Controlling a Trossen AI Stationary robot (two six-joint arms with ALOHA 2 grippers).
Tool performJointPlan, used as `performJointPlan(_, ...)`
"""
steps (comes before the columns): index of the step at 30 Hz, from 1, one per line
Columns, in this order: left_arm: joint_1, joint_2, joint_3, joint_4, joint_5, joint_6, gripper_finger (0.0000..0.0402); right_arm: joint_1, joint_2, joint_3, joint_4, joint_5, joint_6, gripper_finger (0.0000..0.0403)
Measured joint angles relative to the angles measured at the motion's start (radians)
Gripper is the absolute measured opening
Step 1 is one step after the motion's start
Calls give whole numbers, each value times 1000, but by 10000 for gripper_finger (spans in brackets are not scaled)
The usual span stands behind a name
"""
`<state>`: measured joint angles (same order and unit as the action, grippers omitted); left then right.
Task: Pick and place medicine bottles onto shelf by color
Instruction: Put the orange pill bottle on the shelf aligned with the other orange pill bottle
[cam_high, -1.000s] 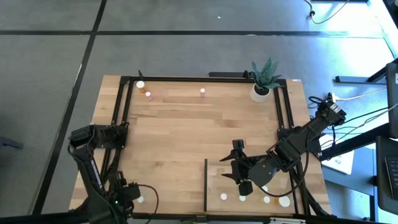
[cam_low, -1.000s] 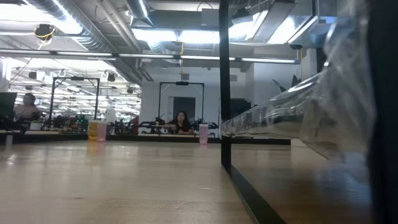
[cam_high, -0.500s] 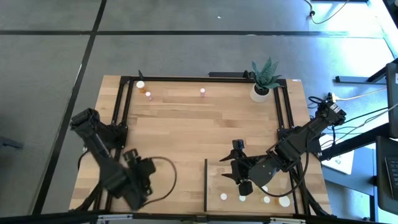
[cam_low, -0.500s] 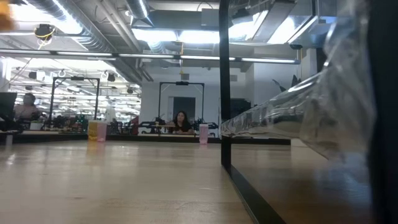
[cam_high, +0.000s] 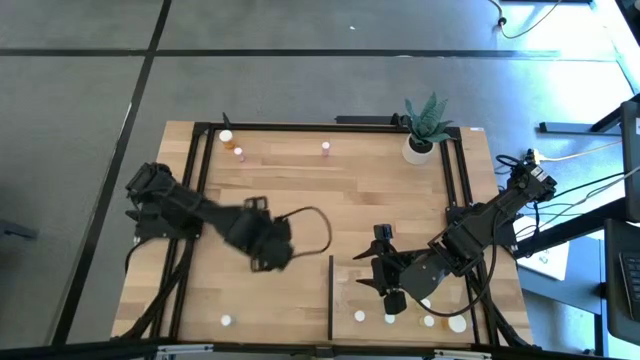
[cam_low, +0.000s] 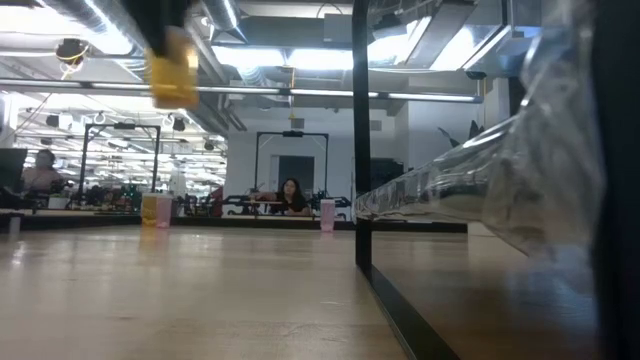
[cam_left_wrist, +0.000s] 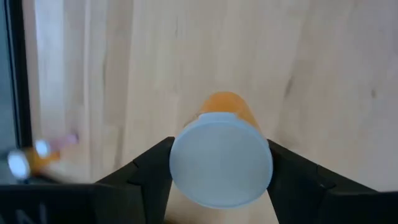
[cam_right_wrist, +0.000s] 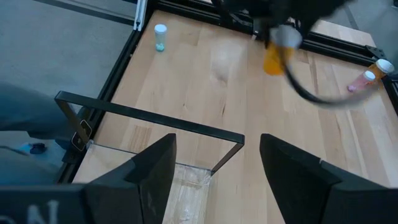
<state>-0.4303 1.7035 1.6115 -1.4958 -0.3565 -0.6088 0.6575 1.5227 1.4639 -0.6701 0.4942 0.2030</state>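
From above, the left gripper is hanging over the middle of the tabletop, just on the open side of the shelf and its dark upright edge, while the right gripper is waiting over the shelf near the tabletop's near right corner, above a row of white-capped bottles. Three more bottles are standing along the far edge and one by the near edge. At table height, an orange bottle is riding high above the bare planks. In the left wrist view, the fingers are clamping that orange bottle by its white cap. In the right wrist view, the right fingers are standing apart with nothing between them. Carrying well probably means keeping the bottle upright and high enough to clear the upright edge, then lowering beside its own colour; room is wide mid-table but tighter over the shelf, where the right arm is sitting.
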Motion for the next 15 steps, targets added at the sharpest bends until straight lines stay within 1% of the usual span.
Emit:
performJointPlan(4, 116, 0, 0, 84, 7, 174, 211, 0, 0, 0, 0, 0, 0, 234)
performJointPlan(7, 199, 0, 0, 140, 40, 278, 211, 0, 0, 0, 0, 0, -1, 234)
performJointPlan(11, 297, 0, 0, 214, 86, 385, 211, 0, 0, 0, -2, 0, -6, 234)
performJointPlan(15, 379, 7, 1, 285, 92, 444, 211, 0, -24, 0, -14, -20, -14, 234)
